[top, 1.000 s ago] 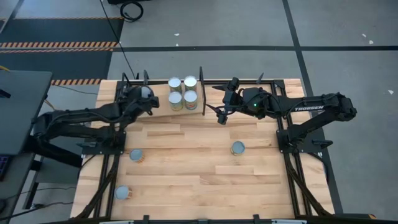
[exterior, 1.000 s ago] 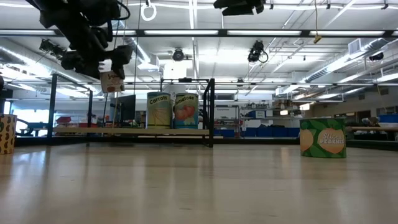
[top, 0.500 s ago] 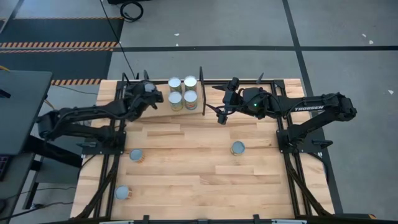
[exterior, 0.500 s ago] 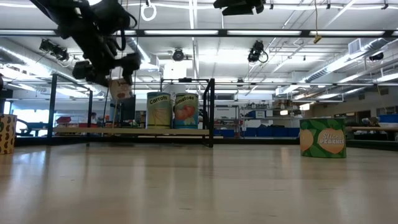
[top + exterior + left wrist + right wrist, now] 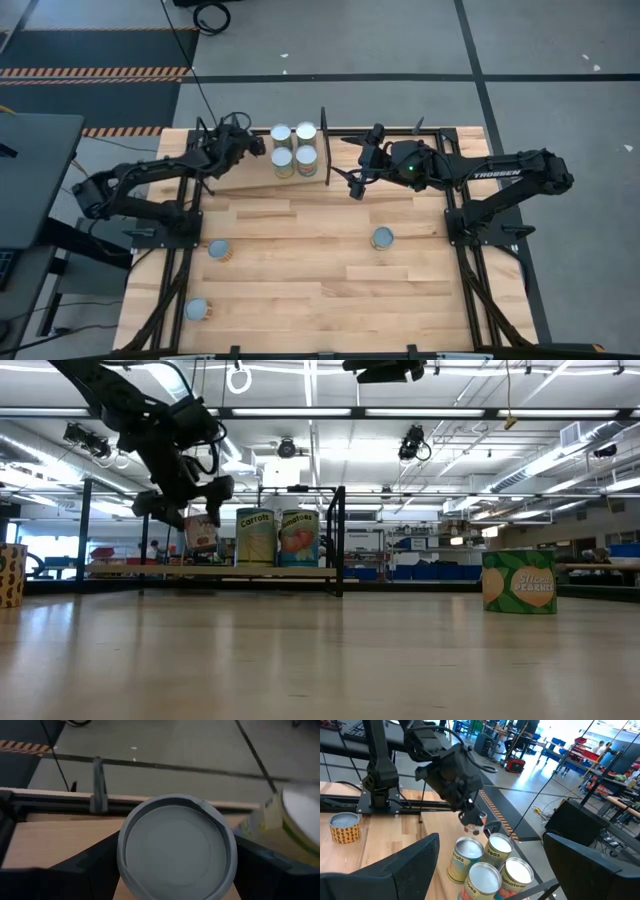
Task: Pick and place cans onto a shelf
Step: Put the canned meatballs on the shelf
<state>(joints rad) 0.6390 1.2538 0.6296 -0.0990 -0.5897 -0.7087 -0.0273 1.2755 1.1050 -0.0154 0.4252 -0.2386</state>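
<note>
Left gripper (image 5: 198, 520) pinches a can (image 5: 201, 532) between its fingers, hanging just above the shelf (image 5: 235, 170) beside the four cans already standing there. In the left wrist view the held can (image 5: 176, 847) fills the middle, silver top up, a dark finger (image 5: 90, 865) pressed on each flank.

Table (image 5: 330, 280): wide light-wood top, biggest thing in the frame. Shelf sits at its far edge, a low plank with thin black rods and a black divider (image 5: 323, 148). Right arm waits on the other side of that divider, right gripper (image 5: 356, 182) spread wide with nothing in it, near the group of four (image 5: 293, 149).

Group of four stands as a tight square just beside the divider; the held can hovers on the side of that group away from the divider. Three loose cans remain on the table, well apart from the shelf: one (image 5: 382, 238) toward the right arm's side, two (image 5: 218, 249) (image 5: 196, 309) toward the left arm's side.

Handling, as a judgement: the can is rigid tin, probably fairly heavy if full, with a smooth label that may slip. Best hold is across the round side at mid-height, fingers opposite each other, keeping it upright. Whether it has touched the plank is hard to tell from the low view; it looks slightly raised. Setting it down close to the group risks nudging the nearest can.
</note>
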